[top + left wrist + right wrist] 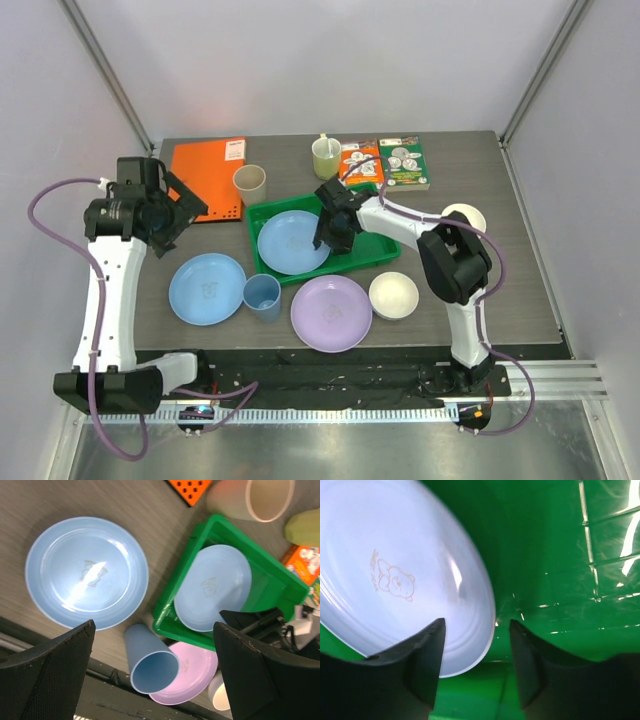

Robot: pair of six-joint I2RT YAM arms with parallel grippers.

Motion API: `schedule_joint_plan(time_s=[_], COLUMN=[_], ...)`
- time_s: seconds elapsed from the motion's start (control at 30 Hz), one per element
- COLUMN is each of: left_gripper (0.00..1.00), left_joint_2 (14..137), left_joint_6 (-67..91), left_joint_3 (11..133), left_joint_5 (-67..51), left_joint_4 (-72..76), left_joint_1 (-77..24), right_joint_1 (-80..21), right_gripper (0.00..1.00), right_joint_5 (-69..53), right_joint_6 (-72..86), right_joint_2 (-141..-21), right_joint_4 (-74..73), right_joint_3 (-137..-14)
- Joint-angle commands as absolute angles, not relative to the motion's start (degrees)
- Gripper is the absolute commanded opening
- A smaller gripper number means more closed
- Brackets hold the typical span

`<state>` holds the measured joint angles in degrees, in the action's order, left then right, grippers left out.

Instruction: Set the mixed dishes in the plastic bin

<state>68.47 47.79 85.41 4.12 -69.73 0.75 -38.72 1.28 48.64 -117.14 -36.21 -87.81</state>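
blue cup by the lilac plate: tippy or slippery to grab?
Likely tippy: the blue cup stands upright, taller than wide, seemingly narrower at the base, so a push near the rim may topple it. Probably light and a bit slick: thin glossy plastic wall. The lilac plate sits close beside it, so sliding could bump that.

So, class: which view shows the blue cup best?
Left wrist: the blue cup is large, with mouth and wall both clear. Top external shows it small; the right wrist view misses it.
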Motion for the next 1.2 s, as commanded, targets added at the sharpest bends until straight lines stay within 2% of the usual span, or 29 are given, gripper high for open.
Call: schedule_joint_plan(time_s=[0.0,0.03,0.1,0.23,0.37,0.57,0.73,0.97,1.17], left_gripper=[1.00,1.00,1.00,1.00,1.00,1.00,1.00,0.97,0.86], left_joint_2=[68.2,68.1,67.6,67.7,67.8,69.2,72.2,75.3,77.6], left_joint_6=[47.9,48.2,48.8,49.1,49.0,45.8,43.7,43.7,42.8], left_joint_3=[81.7,80.7,77.2,72.1,64.9,61.2,55.0,51.6,50.0], left_joint_5=[10.9,12.2,13.3,17.1,16.3,18.5,8.6,9.5,9.3], left_joint_4=[-70.4,-70.4,-69.4,-69.5,-69.1,-66.4,-59.9,-55.8,-53.7], left_joint_1=[0.5,0.5,0.5,1.2,7.2,11.5,17.9,18.6,18.5], right_joint_1=[-39.0,-39.1,-38.8,-38.0,-35.7,-29.3,-24.2,-19.1,-16.4], right_gripper=[0.66,0.73,0.78,0.80,0.80,0.80,0.76,0.73,0.73], right_joint_5=[0.9,1.1,1.4,1.1,0.8,-3.2,-5.0,-7.5,-8.6], right_joint_6=[49.0,48.9,48.5,48.0,47.8,47.6,46.3,47.3,46.8], right_joint_2=[-114.7,-113.4,-111.9,-108.2,-103.9,-96.6,-90.9,-86.5,-85.2], right_joint_4=[-34.5,-34.3,-33.9,-33.5,-33.3,-32.3,-31.4,-28.7,-28.2], right_joint_3=[-86.7,-86.1,-84.6,-82.9,-81.2,-77.7,-74.7,-69.4,-67.1])
